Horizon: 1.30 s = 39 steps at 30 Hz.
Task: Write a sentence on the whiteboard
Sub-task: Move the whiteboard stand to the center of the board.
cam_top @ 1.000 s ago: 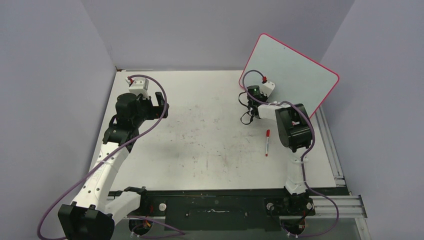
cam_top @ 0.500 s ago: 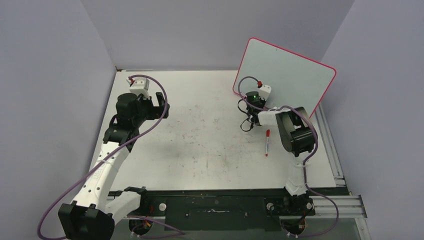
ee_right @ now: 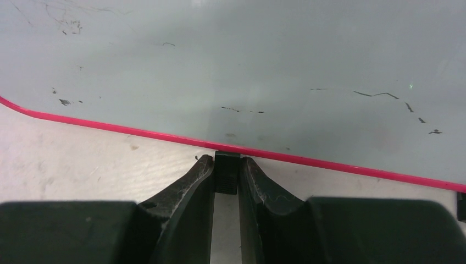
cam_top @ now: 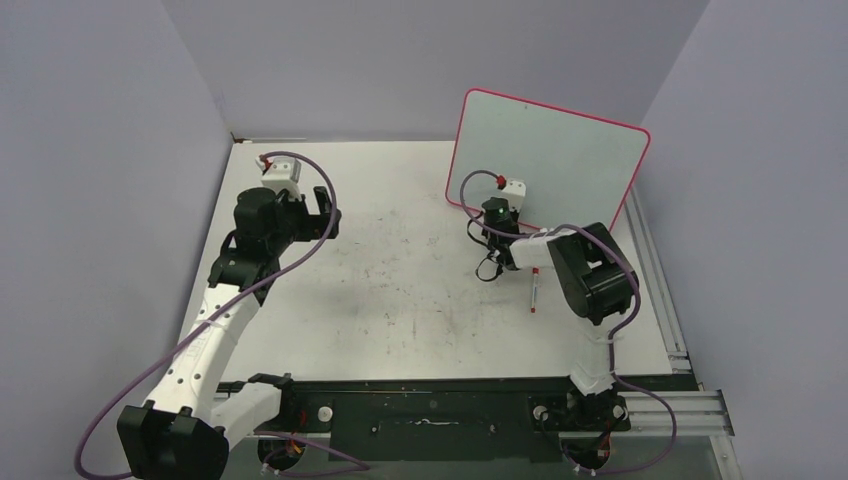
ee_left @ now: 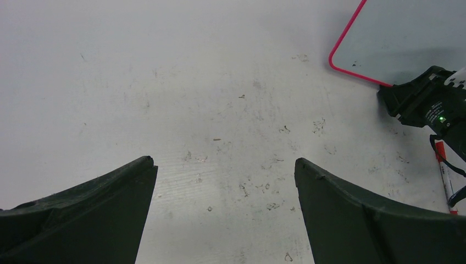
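The whiteboard (cam_top: 545, 160) stands upright at the worktop's (cam_top: 400, 290) far right. Only the right wrist view shows the right end effector (ee_right: 226, 163) clenched on its black foot (ee_right: 226, 175). The left end effector (ee_left: 224, 163) gapes wide above the scuffed worktop.

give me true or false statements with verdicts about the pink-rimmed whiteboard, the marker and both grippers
The right gripper is shut on a small black foot at the rim of the large white pink-rimmed whiteboard. True.
The slim white red-capped marker lies on the scuffed white tabletop. True.
The left gripper holds the marker. False: it is open and empty above the tabletop.
A red sentence fills the whiteboard. False: only faint dark specks show.
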### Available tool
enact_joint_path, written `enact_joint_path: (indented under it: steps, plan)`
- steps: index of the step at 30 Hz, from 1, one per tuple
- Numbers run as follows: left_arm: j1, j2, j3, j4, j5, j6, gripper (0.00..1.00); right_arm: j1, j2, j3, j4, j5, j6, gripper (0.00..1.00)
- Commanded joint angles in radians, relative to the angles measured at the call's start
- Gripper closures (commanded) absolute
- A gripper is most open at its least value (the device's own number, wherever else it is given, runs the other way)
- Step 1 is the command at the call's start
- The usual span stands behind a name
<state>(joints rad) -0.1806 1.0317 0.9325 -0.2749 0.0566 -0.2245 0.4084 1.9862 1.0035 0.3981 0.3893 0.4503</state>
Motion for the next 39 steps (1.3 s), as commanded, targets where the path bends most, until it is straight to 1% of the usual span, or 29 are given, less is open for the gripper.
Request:
enact_joint_path:
  steps: [1, 7, 12, 17, 22, 30, 34, 39]
  plan:
    - [-0.016, -0.006, -0.002, 0.042, 0.030, 0.009, 0.04, 0.111, -0.063, -0.039, 0.056, -0.141, -0.032, 0.95]
    - [-0.019, -0.041, -0.056, 0.017, 0.117, -0.008, 0.04, 0.186, -0.081, -0.078, 0.090, -0.169, -0.068, 0.95]
    - [-0.019, -0.098, -0.105, -0.020, 0.143, 0.007, 0.04, 0.232, -0.106, -0.133, 0.134, -0.222, -0.111, 0.95]
    - [-0.019, -0.135, -0.138, -0.011, 0.199, 0.007, 0.04, 0.273, -0.139, -0.200, 0.168, -0.287, -0.151, 0.95]
    - [-0.019, -0.137, -0.144, 0.012, 0.244, 0.011, 0.04, 0.302, -0.205, -0.279, 0.190, -0.322, -0.153, 0.95]
    - [-0.020, -0.127, -0.155, 0.047, 0.347, 0.009, 0.04, 0.342, -0.321, -0.372, 0.156, -0.325, -0.167, 0.95]
    - [-0.027, -0.117, -0.159, 0.055, 0.373, 0.007, 0.04, 0.347, -0.360, -0.411, 0.150, -0.310, -0.175, 0.95]
    - [-0.047, -0.103, -0.160, 0.070, 0.423, 0.004, 0.04, 0.353, -0.396, -0.450, 0.146, -0.300, -0.177, 0.90]
